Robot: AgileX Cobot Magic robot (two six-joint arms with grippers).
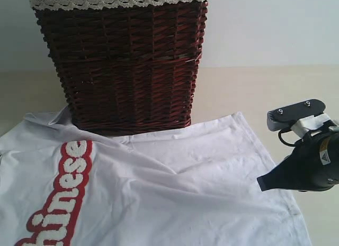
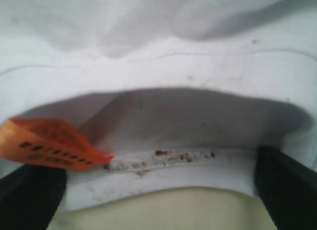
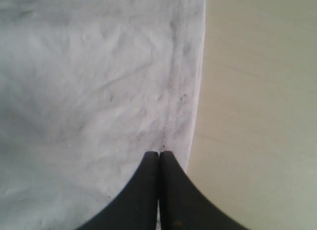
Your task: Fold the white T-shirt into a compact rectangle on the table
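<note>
T-shirt collar (image 2: pixel 163 176) between left fingers (image 2: pixel 285 195), hem (image 3: pixel 172 91) at right fingers (image 3: pixel 141 193)

The T-shirt (image 1: pixel 159 193) lies spread on the tabletop (image 1: pixel 265 92), just before the basket (image 1: pixel 127 66); the right gripper (image 1: pixel 260 183) is at its right hem.

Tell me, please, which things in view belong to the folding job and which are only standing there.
Part of the job:
- white T-shirt, with its orange neck label
- table
- left gripper, open
- right gripper, shut

Only standing there:
- dark red wicker basket, with its white lace trim, at the shirt's far edge
</note>
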